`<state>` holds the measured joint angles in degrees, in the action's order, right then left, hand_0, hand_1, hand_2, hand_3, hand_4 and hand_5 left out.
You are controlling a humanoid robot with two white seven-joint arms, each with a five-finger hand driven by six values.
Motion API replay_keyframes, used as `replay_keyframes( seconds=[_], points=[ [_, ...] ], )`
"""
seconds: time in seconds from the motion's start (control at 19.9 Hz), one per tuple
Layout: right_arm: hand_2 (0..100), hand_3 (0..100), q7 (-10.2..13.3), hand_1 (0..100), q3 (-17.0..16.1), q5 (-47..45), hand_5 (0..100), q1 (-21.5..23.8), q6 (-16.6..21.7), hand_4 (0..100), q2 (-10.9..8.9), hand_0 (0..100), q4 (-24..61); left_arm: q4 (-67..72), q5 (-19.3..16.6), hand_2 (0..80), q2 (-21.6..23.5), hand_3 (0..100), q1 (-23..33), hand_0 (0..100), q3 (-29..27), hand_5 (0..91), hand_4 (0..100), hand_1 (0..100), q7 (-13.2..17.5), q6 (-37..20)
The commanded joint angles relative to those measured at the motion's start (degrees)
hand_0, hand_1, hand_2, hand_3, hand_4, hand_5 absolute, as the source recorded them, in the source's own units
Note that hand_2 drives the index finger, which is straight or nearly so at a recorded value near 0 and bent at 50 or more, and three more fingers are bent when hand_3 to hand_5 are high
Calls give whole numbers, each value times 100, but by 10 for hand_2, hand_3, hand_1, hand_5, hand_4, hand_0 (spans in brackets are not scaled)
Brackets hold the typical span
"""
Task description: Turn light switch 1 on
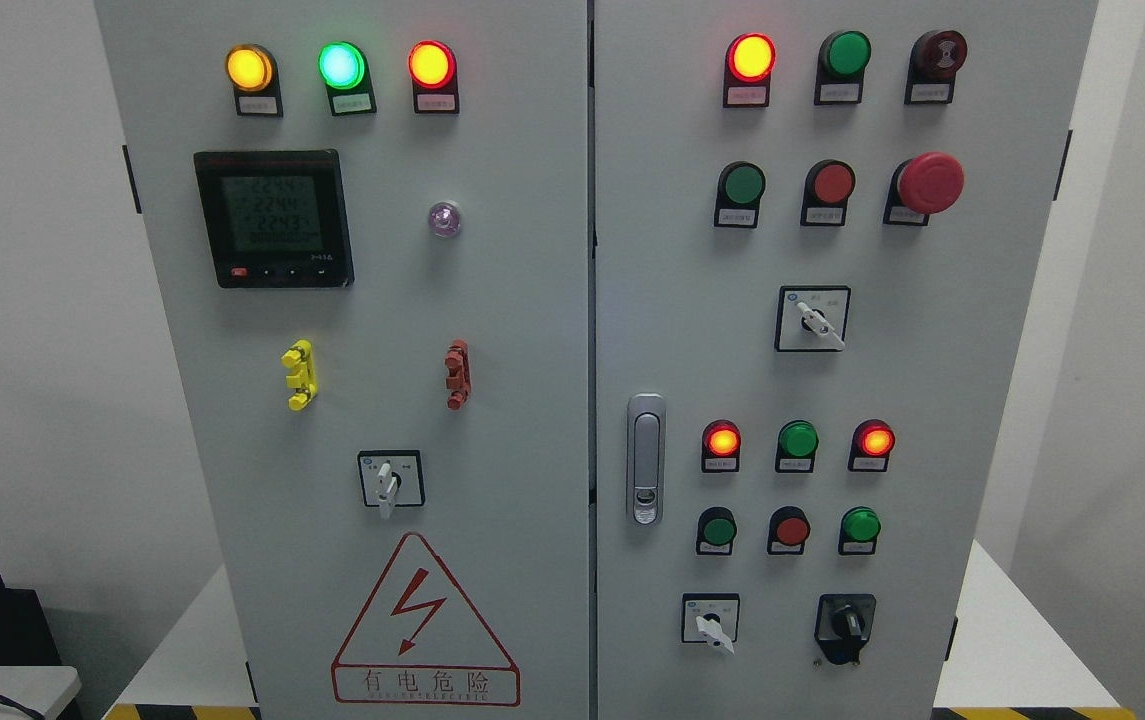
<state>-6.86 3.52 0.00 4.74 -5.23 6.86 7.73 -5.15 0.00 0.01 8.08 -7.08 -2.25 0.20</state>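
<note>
facing grey cabinet (532,300), rotary switch (390,478) pointing down.

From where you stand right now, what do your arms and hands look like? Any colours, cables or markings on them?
I can't say from this view: neither arm nor hand shows in the head camera picture. It shows only the grey electrical cabinet with its indicator lamps, push buttons and rotary switches, plus the door handle and the red lightning warning triangle.

which knob is switch 1 is unclear; white rotary switch (388,481) points down, left door.
</note>
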Motion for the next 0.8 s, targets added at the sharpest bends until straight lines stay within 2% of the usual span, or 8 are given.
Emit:
replay_keyframes(
  seconds=[0.0,0.75],
  points=[
    [0,0,1,389,0,-97,0,1,5,0,0,120,0,5,0,0,-168,0,-9,397,-4,0,0,1,-4,-38],
    [0,0,1,389,0,-97,0,1,5,0,0,120,0,-29,0,0,-159,0,-9,398,-22,0,0,2,-4,-117]
  ],
)
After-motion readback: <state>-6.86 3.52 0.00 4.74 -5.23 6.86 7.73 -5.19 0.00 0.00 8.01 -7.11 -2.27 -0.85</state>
